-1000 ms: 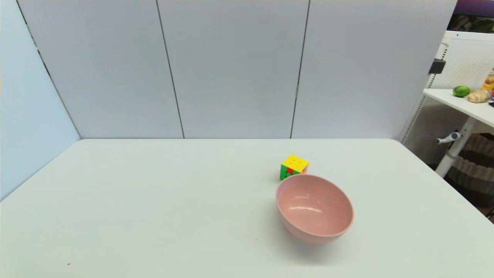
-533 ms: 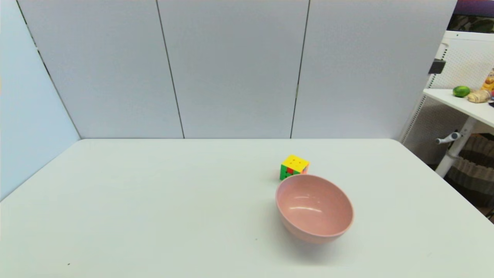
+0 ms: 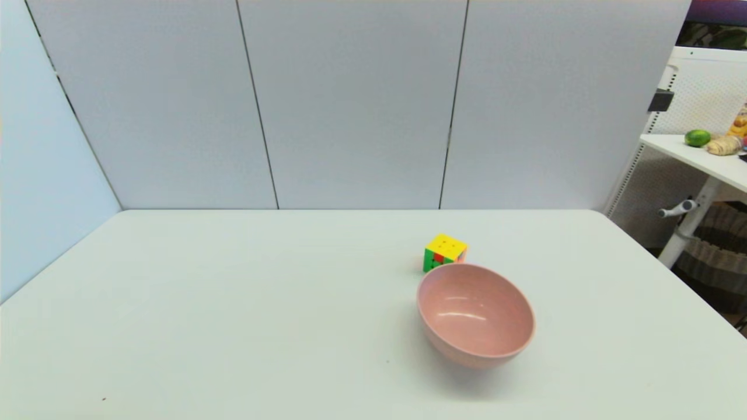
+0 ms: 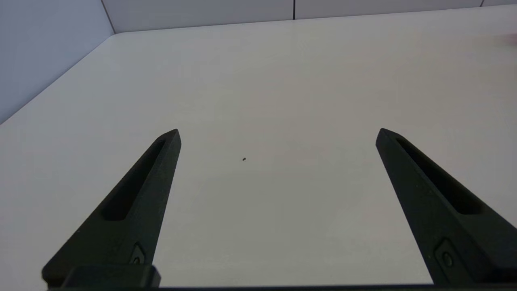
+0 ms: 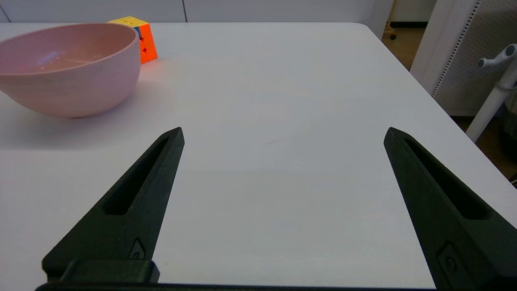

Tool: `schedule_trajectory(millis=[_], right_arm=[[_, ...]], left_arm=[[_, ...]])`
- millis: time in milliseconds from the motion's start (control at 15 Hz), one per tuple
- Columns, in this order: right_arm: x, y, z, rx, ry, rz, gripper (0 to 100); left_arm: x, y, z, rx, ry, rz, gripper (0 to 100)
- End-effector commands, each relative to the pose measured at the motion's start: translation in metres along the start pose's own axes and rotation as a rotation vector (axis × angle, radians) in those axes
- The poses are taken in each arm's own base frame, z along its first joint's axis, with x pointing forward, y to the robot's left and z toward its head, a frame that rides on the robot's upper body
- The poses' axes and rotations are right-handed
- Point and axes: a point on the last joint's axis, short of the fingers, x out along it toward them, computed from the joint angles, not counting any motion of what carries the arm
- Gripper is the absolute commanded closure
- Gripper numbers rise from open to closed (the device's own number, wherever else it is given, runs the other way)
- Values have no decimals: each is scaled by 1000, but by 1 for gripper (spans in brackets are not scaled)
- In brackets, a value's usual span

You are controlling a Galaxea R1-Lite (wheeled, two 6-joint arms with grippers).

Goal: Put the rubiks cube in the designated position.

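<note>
The rubiks cube (image 3: 444, 252) is small, yellow on top, with green and orange sides. It sits on the white table (image 3: 233, 303), just behind the pink bowl (image 3: 475, 315), on the far side. Since the earlier frames neither the cube nor the bowl has moved. The left gripper (image 4: 278, 135) and right gripper (image 5: 284, 133) are spread wide, holding nothing, over bare table.

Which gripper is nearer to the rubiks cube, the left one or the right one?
Right. The right gripper, open, hovers over bare table with the rubiks cube ahead, behind the pink bowl. The left gripper, open, sees no cube, only a pink sliver at its view's edge.
</note>
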Motion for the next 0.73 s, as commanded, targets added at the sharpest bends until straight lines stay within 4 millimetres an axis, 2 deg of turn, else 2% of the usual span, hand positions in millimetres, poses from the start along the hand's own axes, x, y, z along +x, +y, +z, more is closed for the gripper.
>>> schedule_trajectory(millis=[67,733], right_arm=[[0,0,-1,1,4,0,0],[0,0,0,8,0,-1,0]], left_arm=[[0,0,0,0,3,-1,0],[0,0,0,0,3,1,0]])
